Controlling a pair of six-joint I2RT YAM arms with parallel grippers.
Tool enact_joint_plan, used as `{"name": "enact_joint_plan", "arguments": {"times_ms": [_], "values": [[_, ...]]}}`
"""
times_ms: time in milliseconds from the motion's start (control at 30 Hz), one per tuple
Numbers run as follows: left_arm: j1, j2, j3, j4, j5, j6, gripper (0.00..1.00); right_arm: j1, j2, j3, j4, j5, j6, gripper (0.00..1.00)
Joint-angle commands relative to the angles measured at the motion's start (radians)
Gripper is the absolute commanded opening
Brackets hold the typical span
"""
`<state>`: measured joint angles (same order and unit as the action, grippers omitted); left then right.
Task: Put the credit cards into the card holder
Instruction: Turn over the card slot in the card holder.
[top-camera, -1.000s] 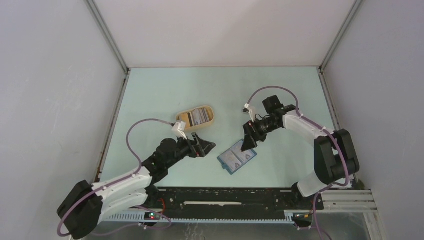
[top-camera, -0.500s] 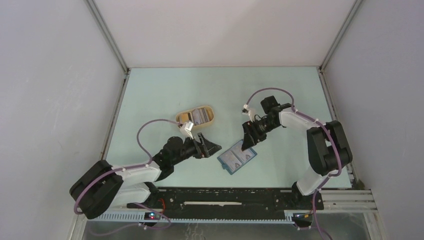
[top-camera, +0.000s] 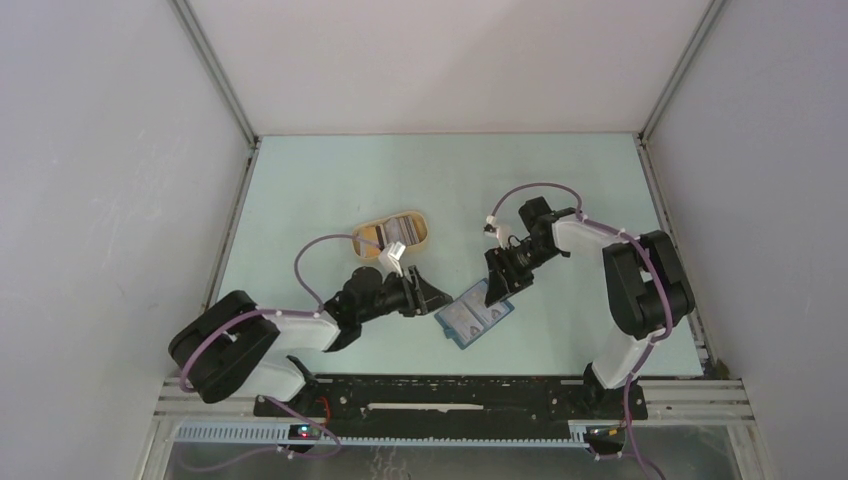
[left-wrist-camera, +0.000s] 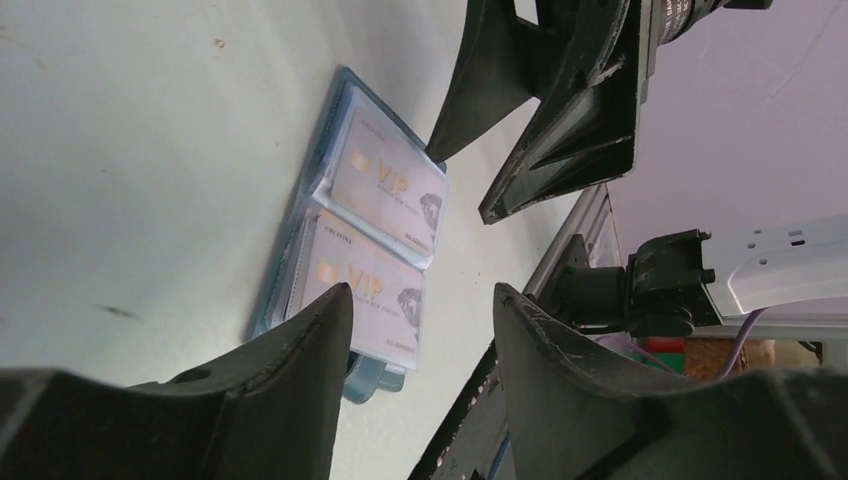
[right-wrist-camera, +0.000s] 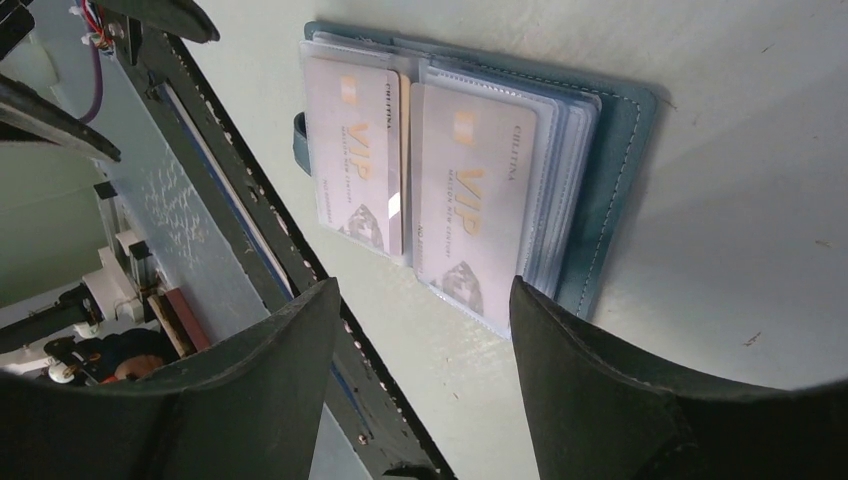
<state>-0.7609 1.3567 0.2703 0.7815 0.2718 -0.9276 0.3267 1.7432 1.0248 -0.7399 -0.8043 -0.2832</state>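
Left claw (top-camera: 430, 297) is released. Its two dark fingers (left-wrist-camera: 290, 390) are spread with nothing between them, and it sits low over the worktop (top-camera: 330, 180) just beside the left corner of the card holder (top-camera: 473, 315). Whether it touches that corner cannot be told. Right claw (top-camera: 497, 287) is likewise released and empty, with its fingers (right-wrist-camera: 600, 400) parted. It hangs close above the far edge of the same holder. The two claws face each other across the holder, near but apart.

The card holder lies opened flat on the worktop at a slant, towards the near edge and between the two arms. Its teal-blue cover is underneath, and a stack of clear plastic sleeves lies on top. Two sleeves lie side by side, and each holds one of the credit cards (right-wrist-camera: 475, 190). Both are pale, with a gold chip and gold "VIP" lettering. In the right wrist view a thin yellow-orange edge (right-wrist-camera: 403, 150) shows between the two pale cards, tucked under the left one. A small blue snap tab (right-wrist-camera: 298, 128) sticks out from the holder's side.

Farther back on the worktop, behind the left claw, sits a tan oval tray (top-camera: 368, 234). Loose cards (top-camera: 402, 231), pale and grey, are packed together inside it. Their number cannot be made out. The left arm's wrist overlaps the tray's near rim in the top view.
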Motion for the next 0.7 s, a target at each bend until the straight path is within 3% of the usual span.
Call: {"name": "enact_joint_plan", "arguments": {"times_ms": [0,667], "values": [[-0.020,0.060,0.074,0.057,0.038,-0.006,0.58,-0.005,0.011,0.041,-0.017,-0.003,0.009,0.72],[-0.049,0.257,0.166,0.078,0.078,-0.030,0.43,0.006,0.056,0.047,-0.036,0.012,0.004,0.67]]}}
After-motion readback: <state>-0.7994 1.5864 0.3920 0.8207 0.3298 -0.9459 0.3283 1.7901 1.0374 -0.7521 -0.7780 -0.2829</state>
